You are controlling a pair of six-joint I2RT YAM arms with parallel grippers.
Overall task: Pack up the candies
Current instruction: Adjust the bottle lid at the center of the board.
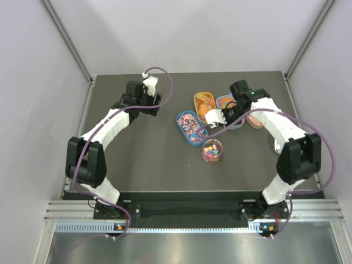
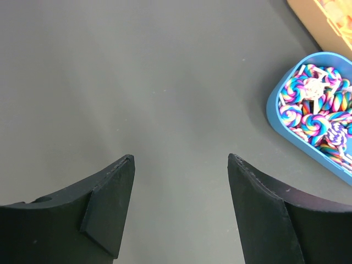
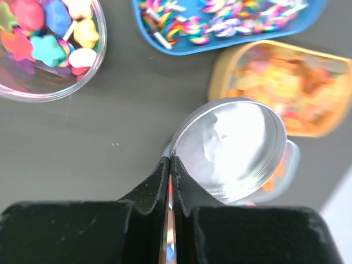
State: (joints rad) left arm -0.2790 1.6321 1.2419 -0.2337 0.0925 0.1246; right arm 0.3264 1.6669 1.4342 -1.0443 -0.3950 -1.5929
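Right gripper (image 3: 170, 163) fingers are clamped together on the rim of the silver round lid (image 3: 231, 148), just beside the orange tray (image 3: 215, 71). Left gripper (image 2: 181, 159) fingers stand wide apart with nothing between them, over bare table (image 2: 137, 82) near the blue tray (image 2: 275, 110). Candies (image 2: 316, 110) fill the blue tray, the orange tray and the clear jar (image 3: 99, 49), all close together.
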